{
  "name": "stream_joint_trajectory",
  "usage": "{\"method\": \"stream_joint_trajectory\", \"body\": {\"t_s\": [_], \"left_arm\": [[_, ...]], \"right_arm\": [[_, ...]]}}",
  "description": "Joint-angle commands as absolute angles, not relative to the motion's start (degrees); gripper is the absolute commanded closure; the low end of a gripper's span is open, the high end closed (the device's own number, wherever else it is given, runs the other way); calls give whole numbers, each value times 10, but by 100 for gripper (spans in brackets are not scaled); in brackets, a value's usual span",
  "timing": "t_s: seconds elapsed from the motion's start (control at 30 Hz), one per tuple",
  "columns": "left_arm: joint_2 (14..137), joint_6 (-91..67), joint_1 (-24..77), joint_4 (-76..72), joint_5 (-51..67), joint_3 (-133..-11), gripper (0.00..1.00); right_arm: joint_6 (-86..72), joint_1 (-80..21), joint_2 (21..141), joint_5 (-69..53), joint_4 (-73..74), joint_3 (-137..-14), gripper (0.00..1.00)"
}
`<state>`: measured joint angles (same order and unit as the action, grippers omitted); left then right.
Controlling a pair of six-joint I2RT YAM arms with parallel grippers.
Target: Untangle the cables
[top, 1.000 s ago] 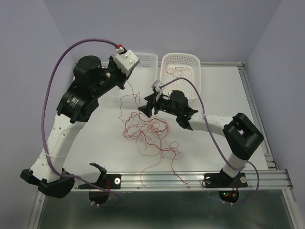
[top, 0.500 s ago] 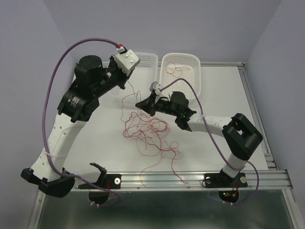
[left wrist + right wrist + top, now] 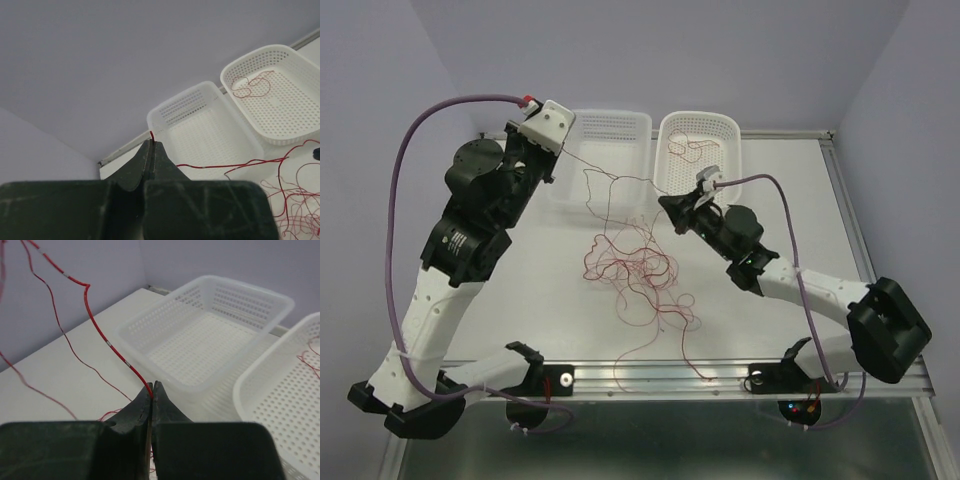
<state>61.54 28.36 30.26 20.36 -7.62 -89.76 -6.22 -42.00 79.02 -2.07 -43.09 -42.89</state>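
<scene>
A tangle of thin red cables (image 3: 630, 270) lies mid-table, with loose ends trailing toward the front edge. One strand (image 3: 620, 178) is lifted out of it and stretches between both grippers. My left gripper (image 3: 560, 152), raised before the left basket, is shut on one end of that cable (image 3: 225, 164); a short red tip pokes out above the left gripper (image 3: 151, 143). My right gripper (image 3: 666, 203) is shut on the same strand (image 3: 107, 343), which enters the right gripper (image 3: 152, 386) at its tips. Another red cable (image 3: 692, 148) lies in the right basket.
Two white perforated baskets stand at the back: the left basket (image 3: 620, 122) holds nothing, the right basket (image 3: 728, 130) holds the one cable. A metal rail (image 3: 720, 372) runs along the front edge. Purple arm cables loop above both arms.
My right gripper closed on a strand at the tangle and moved right toward the baskets. The left gripper rose back and left, so the strand now hangs stretched between them.
</scene>
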Motion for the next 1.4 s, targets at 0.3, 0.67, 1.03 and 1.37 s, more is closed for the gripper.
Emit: {"method": "stream_joint_trajectory", "body": {"t_s": [0.3, 0.67, 1.03, 1.37], "left_arm": [[582, 310, 248, 92, -203, -847, 100], [541, 316, 54, 57, -118, -788, 100], [527, 300, -77, 104, 16, -845, 100], [584, 238, -76, 165, 115, -1020, 100]], "right_arm": [[-217, -252, 566, 159, -227, -334, 99], [-272, -142, 432, 243, -66, -378, 99], [-306, -18, 389, 173, 25, -411, 99], [-269, -18, 467, 69, 114, -441, 0]]}}
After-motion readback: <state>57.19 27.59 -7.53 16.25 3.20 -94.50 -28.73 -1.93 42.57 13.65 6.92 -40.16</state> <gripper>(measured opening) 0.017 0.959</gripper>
